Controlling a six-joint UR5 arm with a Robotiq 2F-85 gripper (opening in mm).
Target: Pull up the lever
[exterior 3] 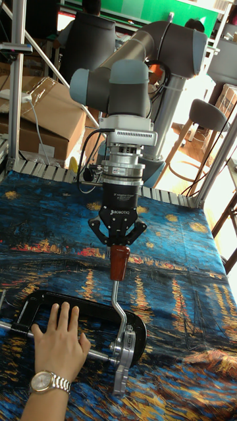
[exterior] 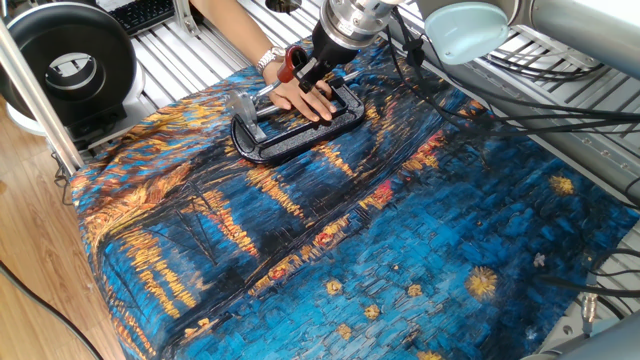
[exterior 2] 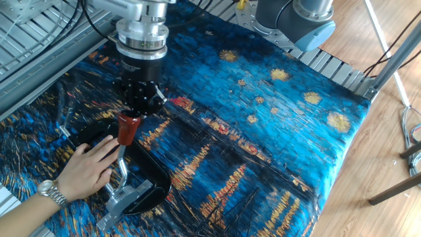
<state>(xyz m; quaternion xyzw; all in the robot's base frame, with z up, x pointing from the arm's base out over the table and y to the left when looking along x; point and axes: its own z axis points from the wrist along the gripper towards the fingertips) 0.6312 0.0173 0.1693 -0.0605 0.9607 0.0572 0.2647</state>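
The lever stands nearly upright. Its red tip [exterior 3: 119, 262] tops a thin silver arm [exterior 3: 116, 304] hinged to a silver bracket [exterior 3: 124, 350] on the black clamp frame [exterior 3: 85, 306]. My gripper [exterior 3: 118, 246] comes down from above, shut on the red tip [exterior 2: 127, 128]. A person's hand [exterior 3: 59, 342] lies flat on the clamp frame [exterior 2: 150, 181], beside the lever. In one fixed view the gripper [exterior: 303, 68] holds the red tip [exterior: 292, 62] above the hand [exterior: 300, 98] and the frame [exterior: 300, 135].
A blue and gold painted cloth [exterior: 380, 250] covers the table. A black round device [exterior: 60, 55] stands off the left edge. Cables [exterior: 560, 110] run along the right side. The person's arm with a wristwatch [exterior 2: 49, 191] reaches in beside the clamp.
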